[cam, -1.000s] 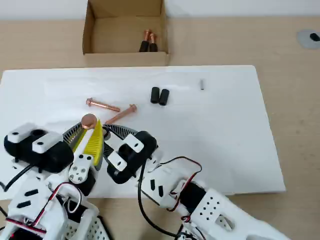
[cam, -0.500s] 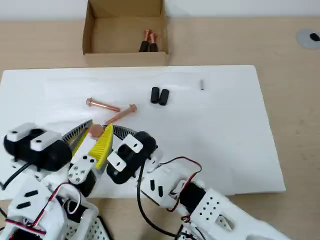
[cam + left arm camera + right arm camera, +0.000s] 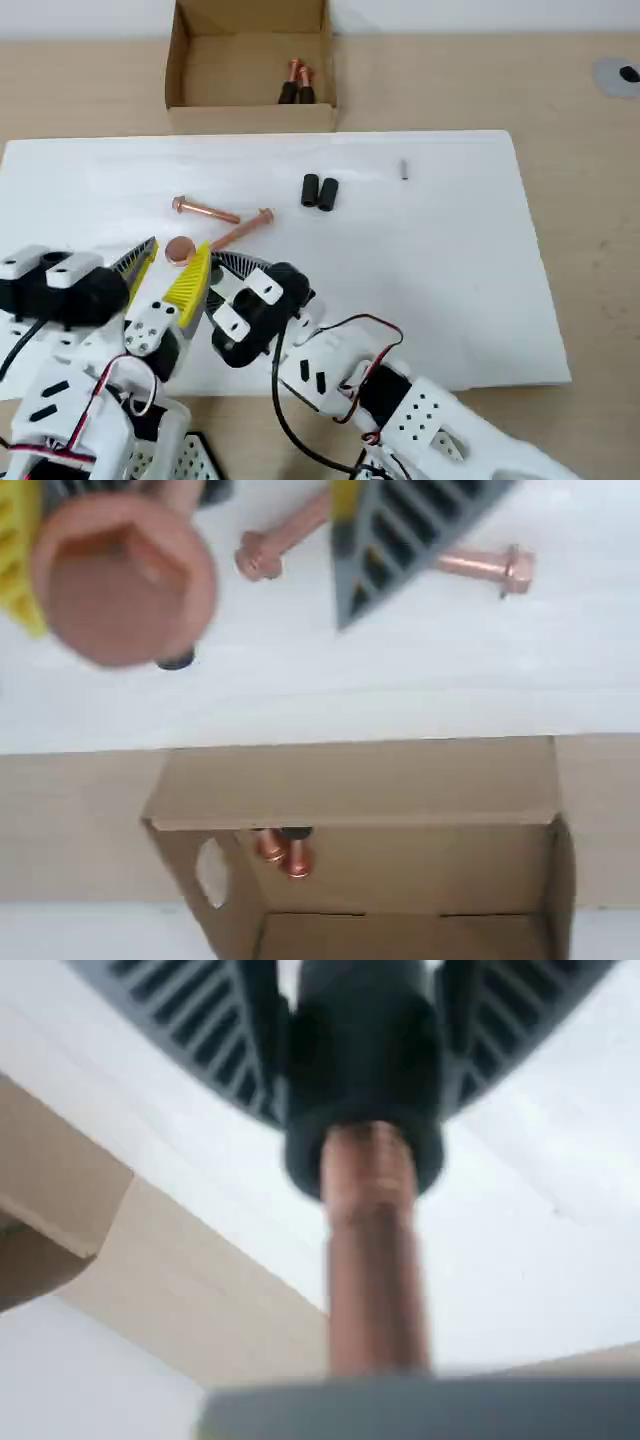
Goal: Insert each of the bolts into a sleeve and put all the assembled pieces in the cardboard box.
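Pinching a black sleeve (image 3: 365, 1090), right pincer (image 3: 362, 1020) is closed on it from both sides. A copper bolt (image 3: 375, 1250) runs through the sleeve, and its shank comes out toward the camera. The nearest stretch of shank is cut off by a blurred grey part of the left pincer.

From above, the left pincer (image 3: 176, 250) is spread, with the grey finger on one side and the yellow finger (image 3: 190, 278) on the other. That bolt's head sits in the gap, closer to yellow. Can't tell if yellow touches it. The yellow finger covers the sleeve and shank from above. Both arms are cut off by the near frame edge.

Farther out on the white sheet (image 3: 430, 280):
- A loose bolt (image 3: 205, 210) lies flat, with a second loose bolt (image 3: 243, 228) angled beside it. Their shanks are close, contact unclear.
- Two spare sleeves (image 3: 319, 192) lie side by side, touching or nearly so, clear of both arms.
- A small grey bit (image 3: 404, 170) lies apart from them, too small to identify.

The cardboard box (image 3: 180, 95) sits on the bare desk (image 3: 580, 200) just past the sheet's far edge, open side up. Two assembled pieces (image 3: 297, 82) lie together against its right wall. A grey disc (image 3: 618, 75) sits at the desk's far right, cut by the frame.
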Robot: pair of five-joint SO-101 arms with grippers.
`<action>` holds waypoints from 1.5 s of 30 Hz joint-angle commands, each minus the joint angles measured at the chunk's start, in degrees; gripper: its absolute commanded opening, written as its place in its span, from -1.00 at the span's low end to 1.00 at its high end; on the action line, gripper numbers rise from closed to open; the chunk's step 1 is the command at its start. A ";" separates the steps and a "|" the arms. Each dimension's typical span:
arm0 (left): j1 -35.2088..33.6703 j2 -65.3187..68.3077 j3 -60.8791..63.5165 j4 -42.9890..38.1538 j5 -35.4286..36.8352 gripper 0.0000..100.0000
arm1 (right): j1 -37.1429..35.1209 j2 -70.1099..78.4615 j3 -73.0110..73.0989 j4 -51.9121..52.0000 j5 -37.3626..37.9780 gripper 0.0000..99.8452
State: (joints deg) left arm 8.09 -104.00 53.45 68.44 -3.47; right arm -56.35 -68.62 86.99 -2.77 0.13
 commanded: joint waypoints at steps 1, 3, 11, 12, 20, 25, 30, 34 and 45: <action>-0.62 0.04 -5.10 1.58 0.44 -0.60 | 0.92 0.13 -0.75 0.09 0.09 -0.98; 0.44 0.13 -6.59 3.25 1.76 -0.60 | 0.92 0.13 -0.84 0.09 0.09 -0.98; 3.69 0.22 -13.80 11.78 4.31 -0.60 | 0.92 0.13 -0.92 0.09 0.35 -0.98; 3.60 0.22 -14.77 12.48 4.31 -0.60 | 0.92 0.13 -0.92 0.09 0.35 -0.98; 3.34 6.55 -27.69 18.20 7.12 -0.60 | 2.24 0.22 -4.53 4.75 0.35 -0.98; 0.18 14.02 -40.00 19.34 7.91 -0.60 | 4.35 0.22 -7.78 8.44 0.35 -0.98; -6.68 19.74 -48.18 19.34 7.91 -0.60 | 7.87 0.22 -14.29 13.80 0.35 -0.98; -9.32 23.43 -52.22 19.34 5.36 -0.60 | 9.89 0.31 -19.12 16.70 0.35 -0.98; -20.04 26.68 -38.77 19.25 5.19 -0.60 | 23.25 22.55 -43.65 16.79 -0.26 -0.98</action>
State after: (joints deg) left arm -9.67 -79.03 10.73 87.69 2.15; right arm -37.45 -54.37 56.22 14.02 0.13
